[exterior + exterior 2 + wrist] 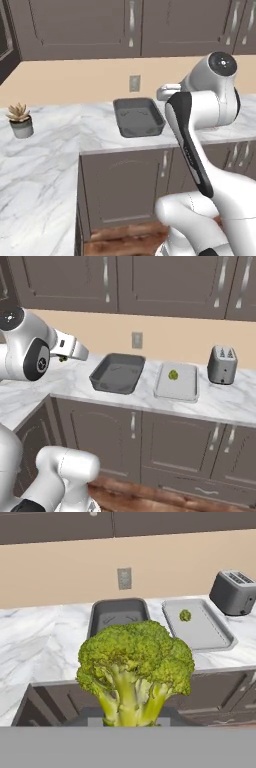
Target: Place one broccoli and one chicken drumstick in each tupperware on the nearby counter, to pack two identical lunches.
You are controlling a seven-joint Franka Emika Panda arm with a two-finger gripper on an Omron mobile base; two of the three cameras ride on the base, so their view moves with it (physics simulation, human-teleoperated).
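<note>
At my two o'clock stands a boxy silver two-slot toaster (222, 365); a small spiky succulent in a grey pot (20, 120) sits at my ten o'clock, and a pale wall outlet (124, 578) is at twelve.

A bumpy, rough green top and pale, smooth stalks are seen on the broccoli (135, 672) held close to the hand camera. Behind it, the counter (45, 642) is made of white stone with grey veins, smooth and a little shiny. On the counter, the dark grey tupperware (117, 373) looks like matt plastic. Just right of it, the pale grey tupperware (176, 383) looks smooth and matt too, with a small bumpy floret (173, 374) lying in it. Right of that, the toaster (222, 365) looks like dull silver metal. Below the counter, matt brown cabinet doors (100, 436) with shiny metal handles are seen.
</note>
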